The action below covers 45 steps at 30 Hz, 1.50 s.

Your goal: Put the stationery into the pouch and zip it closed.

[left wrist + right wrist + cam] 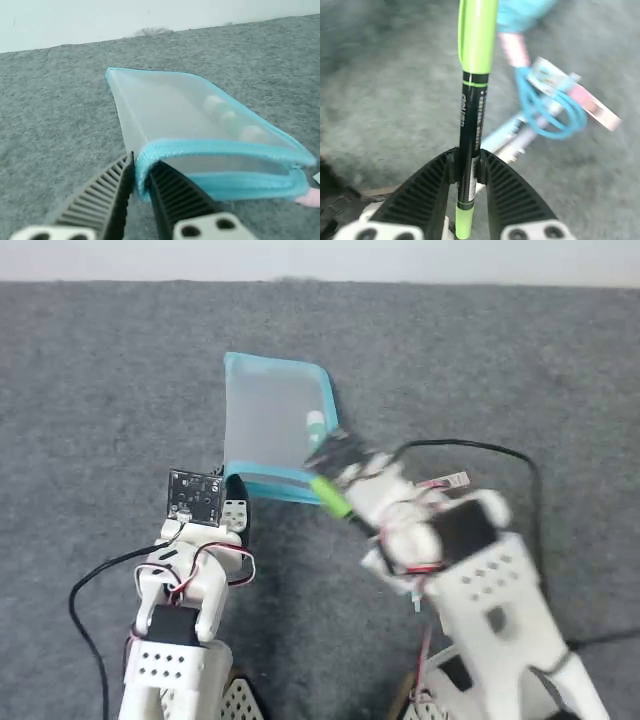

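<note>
Now: left gripper (141, 182) clamps pouch (170, 107) rim; right gripper (468, 167) pinches green highlighter (476, 55). Align tip with opening, slide in low, release once inside.

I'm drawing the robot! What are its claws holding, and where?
The left gripper pinches the pouch by its blue-trimmed edge; the right gripper grips the green pen on its black barrel.

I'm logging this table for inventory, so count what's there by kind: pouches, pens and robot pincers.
pouch: 1
green pen: 1
pincers: 2, the left pincer shut on the pouch edge and the right pincer holding the green pen
total: 4
Pale shapes inside the pouch are too unclear to count.
</note>
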### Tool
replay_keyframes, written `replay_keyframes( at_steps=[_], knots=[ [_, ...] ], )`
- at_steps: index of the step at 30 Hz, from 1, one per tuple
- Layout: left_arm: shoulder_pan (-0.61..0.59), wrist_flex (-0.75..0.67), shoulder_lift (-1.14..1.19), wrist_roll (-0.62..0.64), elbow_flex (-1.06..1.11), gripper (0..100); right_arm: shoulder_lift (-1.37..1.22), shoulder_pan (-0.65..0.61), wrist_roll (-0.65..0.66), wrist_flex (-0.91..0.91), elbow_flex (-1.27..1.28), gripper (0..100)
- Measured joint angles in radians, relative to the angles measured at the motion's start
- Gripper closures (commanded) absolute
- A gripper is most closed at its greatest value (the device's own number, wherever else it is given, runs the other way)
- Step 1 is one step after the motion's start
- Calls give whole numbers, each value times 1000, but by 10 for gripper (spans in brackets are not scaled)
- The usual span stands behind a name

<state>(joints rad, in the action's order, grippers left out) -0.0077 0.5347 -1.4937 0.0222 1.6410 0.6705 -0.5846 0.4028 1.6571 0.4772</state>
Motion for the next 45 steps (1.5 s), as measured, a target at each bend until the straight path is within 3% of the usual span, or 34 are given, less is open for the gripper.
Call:
replay_keyframes(
  at_steps=[7, 17, 32, 39, 45],
  knots=[
    [0, 0, 0, 0, -2, 989, -244, -40, -37, -83, -20, 992],
    [3, 0, 0, 0, -2, 989, -549, -48, -87, -83, -276, 992],
    [135, 2, 0, 2, -2, 989, -1114, 40, -367, 95, -1080, 986],
    [135, 2, 0, 8, -2, 989, -1160, 44, -373, 95, -1135, 807],
    [135, 2, 0, 8, 0, 989, -1160, 49, -374, 97, -1135, 799]
  ],
)
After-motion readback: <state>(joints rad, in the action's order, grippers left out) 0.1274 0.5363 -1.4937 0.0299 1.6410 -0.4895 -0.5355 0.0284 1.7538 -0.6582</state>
